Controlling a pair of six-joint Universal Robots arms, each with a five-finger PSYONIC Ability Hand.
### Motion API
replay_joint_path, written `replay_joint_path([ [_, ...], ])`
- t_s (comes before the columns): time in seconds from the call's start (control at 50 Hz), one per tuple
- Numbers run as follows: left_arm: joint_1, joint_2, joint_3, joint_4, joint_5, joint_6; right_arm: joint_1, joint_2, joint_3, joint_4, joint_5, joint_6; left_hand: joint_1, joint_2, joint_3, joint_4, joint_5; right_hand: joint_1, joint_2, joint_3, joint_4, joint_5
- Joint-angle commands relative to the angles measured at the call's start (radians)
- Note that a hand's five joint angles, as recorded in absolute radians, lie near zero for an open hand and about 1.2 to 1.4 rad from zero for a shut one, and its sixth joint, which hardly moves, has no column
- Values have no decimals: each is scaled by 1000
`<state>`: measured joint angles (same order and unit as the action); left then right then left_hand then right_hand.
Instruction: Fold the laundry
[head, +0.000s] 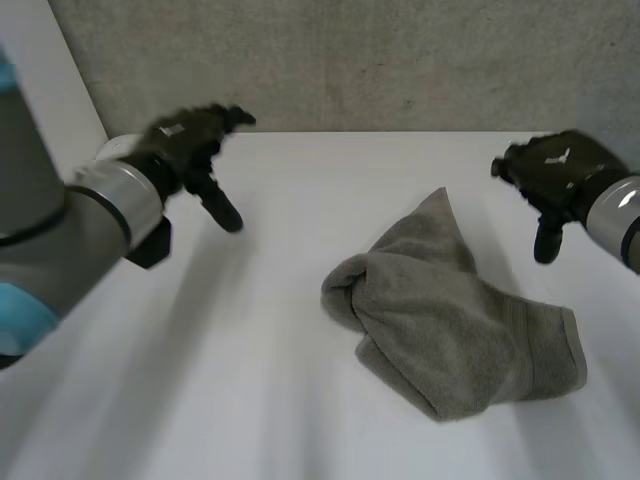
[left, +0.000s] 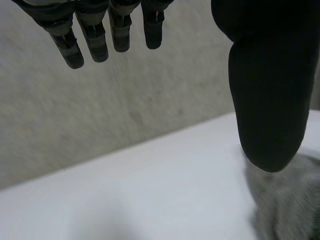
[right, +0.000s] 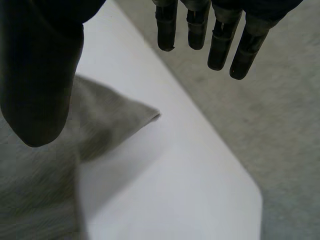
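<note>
Crumpled grey terry towel is laid in a heap on white tabletop, right of centre, one corner pointed at the far edge. Further back, black left hand is held well apart from it, fingers straight, thumb spread. Black right hand is held near that corner, fingers likewise straight, not touching. Grey wall is seen behind.

White table, a crumpled grey towel lying on it right of centre, one corner pointing away.
</note>
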<state>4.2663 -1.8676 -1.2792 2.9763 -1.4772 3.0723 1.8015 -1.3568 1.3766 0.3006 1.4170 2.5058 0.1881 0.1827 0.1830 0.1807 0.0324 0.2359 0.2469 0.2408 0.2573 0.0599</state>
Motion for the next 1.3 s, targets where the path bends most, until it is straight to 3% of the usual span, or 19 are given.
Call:
replay_joint_path([
  [0.02, -46, -148, -17, 50, 31, -7, 2, 79, 1, 69, -76, 7, 8, 13, 13, 15, -11, -31, -42, -35, -52, -29],
  [0.16, -114, -286, -75, 211, 29, -33, 1, 217, -8, 117, -216, 111, 17, 22, 22, 24, -2, -31, -42, -35, -52, -29],
  [0.28, -174, -360, -106, 344, 28, -131, 22, 300, -24, 117, -222, 142, 40, 45, 45, 47, 21, -16, -27, -21, -37, -14],
  [0.34, -187, -378, -104, 369, 28, -138, 29, 335, -39, 115, -220, 146, 49, 54, 54, 56, 30, 125, 114, 120, 104, 126],
  [0.38, -220, -407, -92, 403, 21, -136, 30, 337, -48, 106, -222, 180, 72, 78, 77, 80, 53, 449, 438, 444, 428, 451],
  [0.4, -220, -407, -92, 403, 21, -136, 30, 337, -48, 106, -222, 180, 72, 78, 77, 80, 54, 451, 440, 446, 429, 452],
  [0.46, -243, -435, -60, 428, 9, -135, 32, 320, -57, 77, -222, 243, 160, 166, 166, 168, 142, 828, 817, 823, 807, 829],
  [0.52, -258, -463, -17, 437, -15, -132, 38, 276, -53, 36, -224, 284, 319, 324, 324, 326, 300, 1159, 1148, 1154, 1137, 1160],
  [0.54, -263, -472, 6, 437, -28, -126, 39, 248, -48, 11, -227, 295, 528, 534, 533, 536, 509, 1160, 1149, 1155, 1139, 1162],
  [0.56, -263, -472, 6, 437, -28, -126, 39, 248, -48, 11, -227, 295, 530, 536, 535, 538, 512, 1160, 1149, 1155, 1139, 1162],
  [0.6, -266, -487, 56, 438, -52, -101, 45, 191, -41, -47, -231, 301, 992, 998, 997, 1000, 974, 1160, 1149, 1155, 1139, 1162],
  [0.66, -266, -490, 118, 438, -77, -52, 48, 162, -41, -80, -231, 301, 1208, 1213, 1213, 1215, 1189, 1160, 1149, 1155, 1139, 1162],
  [0.78, -266, -466, 235, 441, -135, 9, 67, 59, -51, -270, -231, 311, 1208, 1214, 1213, 1216, 1189, 1160, 1149, 1155, 1139, 1162],
  [0.82, -253, -395, 314, 463, -202, 11, 75, 35, -48, -348, -222, 324, 1208, 1214, 1213, 1216, 1189, 1160, 1149, 1155, 1139, 1162],
  [0.92, -208, -239, 359, 553, -300, 11, 79, -172, 79, -789, -194, 424, 1208, 1214, 1213, 1216, 1189, 1160, 1149, 1155, 1139, 1162],
  [1.02, -180, -72, 318, 598, -311, 11, 84, -280, 206, -1088, -199, 482, 1208, 1214, 1213, 1216, 1189, 1160, 1149, 1155, 1139, 1162],
  [1.06, -175, -28, 285, 601, -304, 11, 90, -297, 243, -1104, -204, 482, 1208, 1214, 1213, 1216, 1189, 1160, 1149, 1155, 1139, 1162],
  [1.2, -174, 154, -27, 602, -148, 25, 96, -285, 266, -799, -280, 475, 1208, 1214, 1213, 1216, 1189, 1160, 1149, 1155, 1139, 1162],
  [1.3, -161, 215, -272, 601, -66, 31, 111, -141, 216, -374, -415, 316, 1208, 1214, 1213, 1216, 1189, 1160, 1149, 1155, 1139, 1162],
])
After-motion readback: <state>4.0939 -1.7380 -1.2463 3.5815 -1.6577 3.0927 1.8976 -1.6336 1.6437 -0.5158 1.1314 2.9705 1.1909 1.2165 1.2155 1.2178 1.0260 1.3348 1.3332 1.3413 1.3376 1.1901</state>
